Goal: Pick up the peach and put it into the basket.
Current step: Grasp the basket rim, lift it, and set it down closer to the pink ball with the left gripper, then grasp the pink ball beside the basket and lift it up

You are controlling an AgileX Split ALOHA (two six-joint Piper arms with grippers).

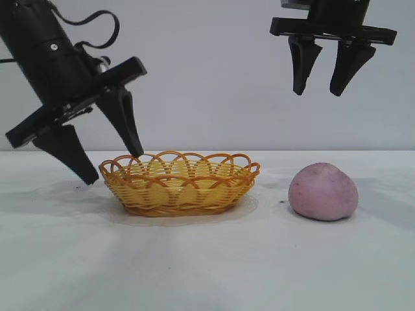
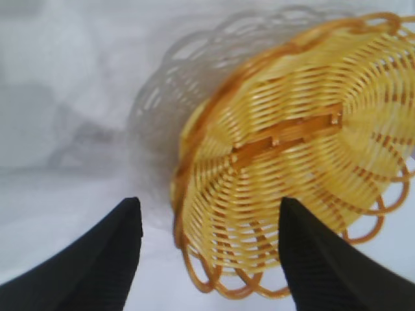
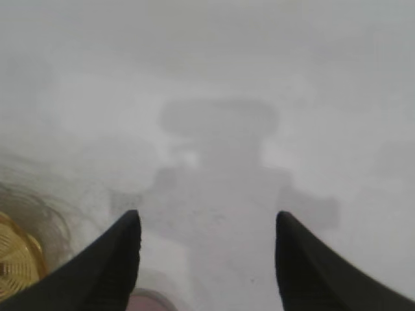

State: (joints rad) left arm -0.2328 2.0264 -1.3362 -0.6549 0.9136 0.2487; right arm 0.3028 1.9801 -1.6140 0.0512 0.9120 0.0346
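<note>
The pinkish-mauve peach (image 1: 323, 191) sits on the white table at the right. A sliver of it shows in the right wrist view (image 3: 150, 303). The yellow wicker basket (image 1: 179, 183) with an orange-brown looped rim stands at the centre left and looks empty. It fills the left wrist view (image 2: 298, 155). My right gripper (image 1: 319, 92) hangs open and empty high above the peach. My left gripper (image 1: 115, 168) is open and empty, tilted, low at the basket's left end, with one finger by the rim.
The white table (image 1: 207, 265) runs wide around both things, with a plain pale wall behind. An edge of the basket shows in the right wrist view (image 3: 16, 262). Nothing else stands on the table.
</note>
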